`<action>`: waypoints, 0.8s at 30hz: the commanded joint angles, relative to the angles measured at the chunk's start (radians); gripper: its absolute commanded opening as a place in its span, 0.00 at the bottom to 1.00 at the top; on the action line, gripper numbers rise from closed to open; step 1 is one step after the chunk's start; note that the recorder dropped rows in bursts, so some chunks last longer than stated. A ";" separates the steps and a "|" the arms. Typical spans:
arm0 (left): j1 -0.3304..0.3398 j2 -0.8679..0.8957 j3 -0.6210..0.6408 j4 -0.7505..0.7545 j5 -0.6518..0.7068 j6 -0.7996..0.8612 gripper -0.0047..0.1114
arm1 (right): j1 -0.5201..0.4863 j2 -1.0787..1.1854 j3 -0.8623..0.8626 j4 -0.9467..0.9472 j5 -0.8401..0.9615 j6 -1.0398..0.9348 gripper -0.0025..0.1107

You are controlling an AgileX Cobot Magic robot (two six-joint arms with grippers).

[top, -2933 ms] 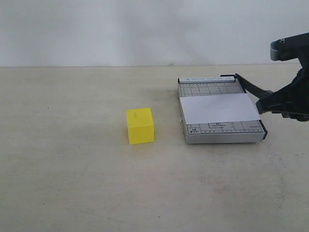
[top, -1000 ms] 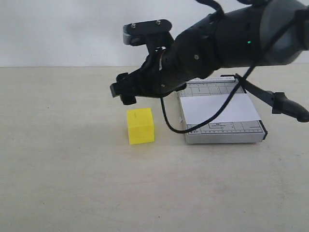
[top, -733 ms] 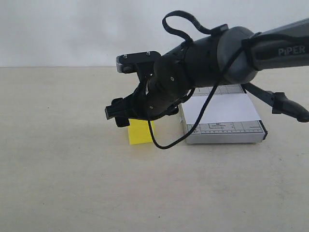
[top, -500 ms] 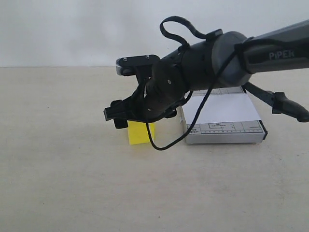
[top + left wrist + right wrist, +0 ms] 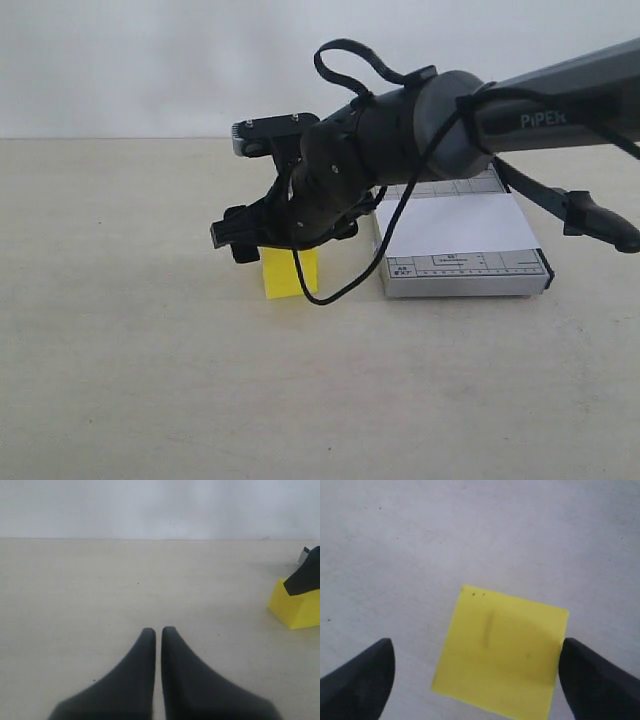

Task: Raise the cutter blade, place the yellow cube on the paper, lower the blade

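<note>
Right gripper (image 5: 476,649) poised over the matte yellow cube (image 5: 284,274), jaws spread wide on either side of it.
Its 2 blunt black fingers (image 5: 360,680) flank the cube's flat square top; my left gripper (image 5: 158,632), pinched together, hovers over the pale speckled table (image 5: 140,380), with a plain white wall (image 5: 150,60) behind.

The right arm (image 5: 400,130) hides the top of the yellow cube (image 5: 288,276) in the exterior view.
</note>
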 commanded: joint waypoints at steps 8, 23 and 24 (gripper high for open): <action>0.004 -0.004 0.002 -0.003 -0.016 0.000 0.08 | -0.007 0.039 -0.005 -0.043 0.023 0.004 0.76; 0.004 -0.004 0.002 -0.001 -0.016 0.000 0.08 | -0.009 0.039 -0.035 -0.048 0.014 0.004 0.76; 0.004 -0.004 0.002 -0.001 -0.016 0.000 0.08 | -0.009 0.039 -0.035 -0.048 0.014 0.004 0.76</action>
